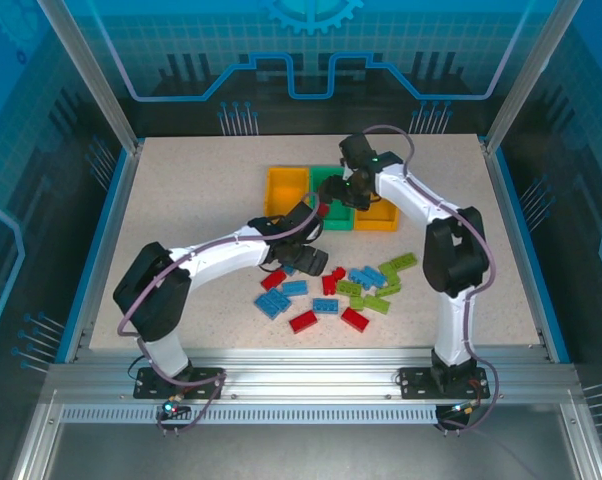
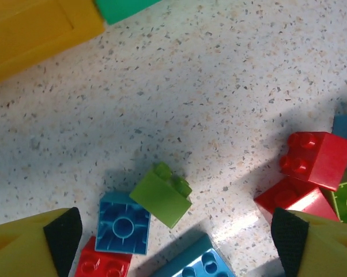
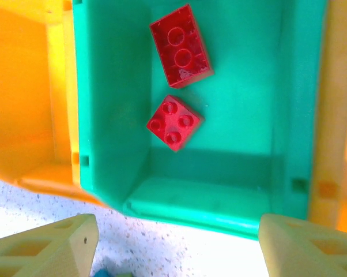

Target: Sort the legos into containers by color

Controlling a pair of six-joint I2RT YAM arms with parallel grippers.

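Right pincer (image 1: 353,192) apparently over green bin (image 1: 326,180); legos (image 1: 354,319) scattered.

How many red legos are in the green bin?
2. A longer red brick lies near the top of the right wrist view, a square red brick below it. The green bin runs off the picture, so more may be hidden.

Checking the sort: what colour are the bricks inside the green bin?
Both bricks are red; clearest from right wrist.

1. The left arm (image 1: 211,262) is stretching forward and right, its left gripper (image 2: 176,239) pointing downward, jaws gaping wide.
2. The right arm (image 1: 413,197) is bending leftward, its right gripper (image 3: 179,245) pointing downward, jaws likewise wide.
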